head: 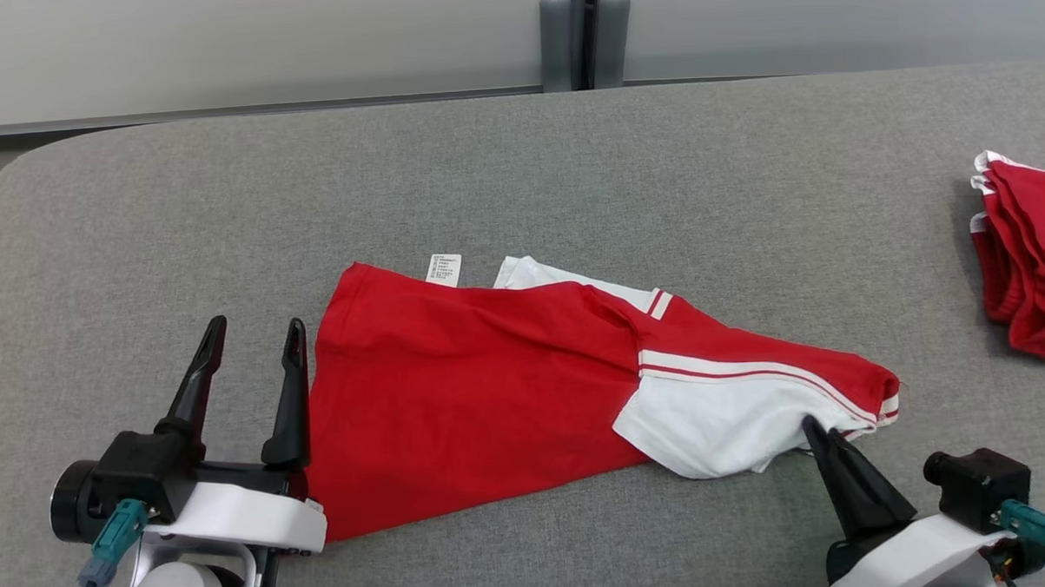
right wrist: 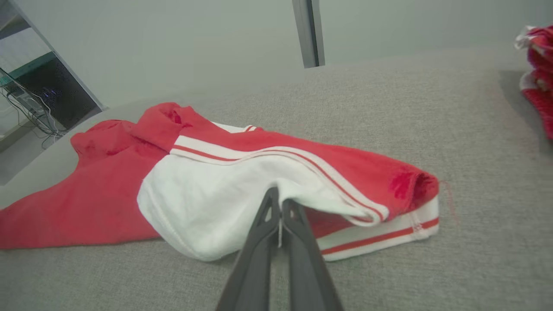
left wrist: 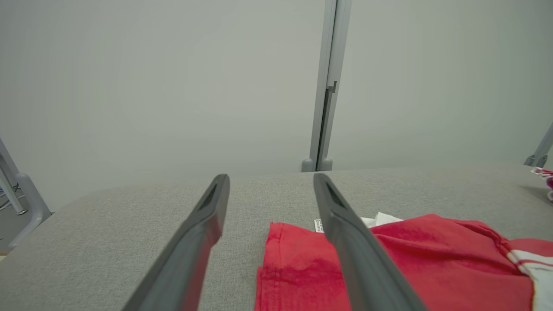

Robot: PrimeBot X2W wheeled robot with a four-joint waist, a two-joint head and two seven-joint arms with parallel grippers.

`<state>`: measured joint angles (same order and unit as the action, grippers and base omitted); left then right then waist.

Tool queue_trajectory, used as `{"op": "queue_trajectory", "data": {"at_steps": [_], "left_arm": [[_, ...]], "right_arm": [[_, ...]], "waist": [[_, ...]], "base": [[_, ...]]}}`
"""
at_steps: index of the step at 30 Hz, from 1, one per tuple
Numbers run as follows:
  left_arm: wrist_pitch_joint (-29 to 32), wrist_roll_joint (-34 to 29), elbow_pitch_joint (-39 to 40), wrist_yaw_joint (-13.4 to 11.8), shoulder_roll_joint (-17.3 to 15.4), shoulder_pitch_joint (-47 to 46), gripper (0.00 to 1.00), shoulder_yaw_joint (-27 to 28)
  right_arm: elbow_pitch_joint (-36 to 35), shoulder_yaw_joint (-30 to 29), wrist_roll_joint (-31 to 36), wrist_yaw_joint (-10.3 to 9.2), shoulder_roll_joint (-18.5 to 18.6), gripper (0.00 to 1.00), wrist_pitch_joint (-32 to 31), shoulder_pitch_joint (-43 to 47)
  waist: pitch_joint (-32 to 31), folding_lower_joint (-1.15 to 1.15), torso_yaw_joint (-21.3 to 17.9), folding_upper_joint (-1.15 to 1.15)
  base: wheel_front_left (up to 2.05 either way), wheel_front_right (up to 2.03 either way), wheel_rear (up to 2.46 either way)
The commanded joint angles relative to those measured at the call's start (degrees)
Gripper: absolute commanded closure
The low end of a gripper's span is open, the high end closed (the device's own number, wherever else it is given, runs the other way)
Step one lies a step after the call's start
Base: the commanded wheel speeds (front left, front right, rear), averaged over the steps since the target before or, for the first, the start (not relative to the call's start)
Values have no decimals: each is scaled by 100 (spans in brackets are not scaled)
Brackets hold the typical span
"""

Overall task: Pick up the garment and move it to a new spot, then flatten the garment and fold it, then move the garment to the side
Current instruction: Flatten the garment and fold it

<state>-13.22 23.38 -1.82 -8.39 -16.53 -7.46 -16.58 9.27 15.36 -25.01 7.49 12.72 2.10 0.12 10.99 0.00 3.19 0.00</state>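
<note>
Pinching the white panel of the red garment (head: 456, 391) lying mid-way across the grey table (head: 570, 153), our right gripper (right wrist: 280, 206) is clamped on cloth, while our left gripper (head: 255, 329) stands spread wide just beside the hem. We judge this the flattening step; next, the left must seize that hem so both can draw the fabric taut.

The counter (head: 518, 172) is lying open across its far half and left side, giving wide passage. The red and white shirt (head: 456, 391) is taking up the near middle, reaching from the left pincer (head: 257, 323), standing spread just beside its left edge, to the right pincer (head: 814, 427), pinching its white edge. A pile of red cloth (head: 1030, 258) is blocking the right edge, an open strip lying between it and the shirt. A post (head: 585, 31) is standing behind the far edge
</note>
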Motion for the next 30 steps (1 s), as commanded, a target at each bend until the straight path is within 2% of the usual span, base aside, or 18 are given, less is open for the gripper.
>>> {"op": "queue_trajectory", "data": {"at_steps": [1,2,6,11,18,23,24,25,26,27,30], "left_arm": [[-38,26,-17,0,-36,-56,0,40],[-50,38,-31,-11,-44,-37,0,58],[-68,28,-33,-26,-61,-35,0,76],[-68,9,39,-37,-57,-177,0,57],[-91,-36,82,6,18,-464,0,-1],[-136,-85,-33,62,128,-763,0,-51],[-147,-86,-55,82,156,-819,0,-58],[-150,-97,-87,77,179,-870,0,-63],[-157,-108,-118,103,191,-903,0,-64],[-157,-116,-157,121,200,-931,0,-62],[-180,-134,-237,139,222,-996,0,-30]], "right_arm": [[-168,-31,-6,0,57,100,11,80],[-482,-123,37,0,103,100,-49,119],[-1001,-406,127,0,113,100,-196,157],[-1274,-702,190,0,153,100,-394,-125],[-985,-920,74,1,275,100,-470,-807],[-292,-910,-133,0,374,100,-401,-1424],[-163,-905,-111,0,402,91,-334,-1544],[-51,-889,-156,0,379,63,-246,-1654],[73,-857,-172,0,371,26,-192,-1735],[176,-819,-171,0,383,0,-118,-1795],[321,-795,-79,0,401,0,161,-1937]], "waist": [[-28,0,-39,0],[-61,0,-86,0],[-98,0,-134,0],[59,0,-102,0],[555,0,84,0],[922,0,195,0],[985,0,205,0],[1026,0,208,0],[1058,0,206,0],[1074,0,200,0],[1082,0,153,0]], "base": [[0,0,0],[0,0,0],[0,0,0],[0,0,0],[0,0,0],[0,0,0],[0,0,0],[0,0,0],[0,0,0],[0,0,0],[0,0,0]]}}
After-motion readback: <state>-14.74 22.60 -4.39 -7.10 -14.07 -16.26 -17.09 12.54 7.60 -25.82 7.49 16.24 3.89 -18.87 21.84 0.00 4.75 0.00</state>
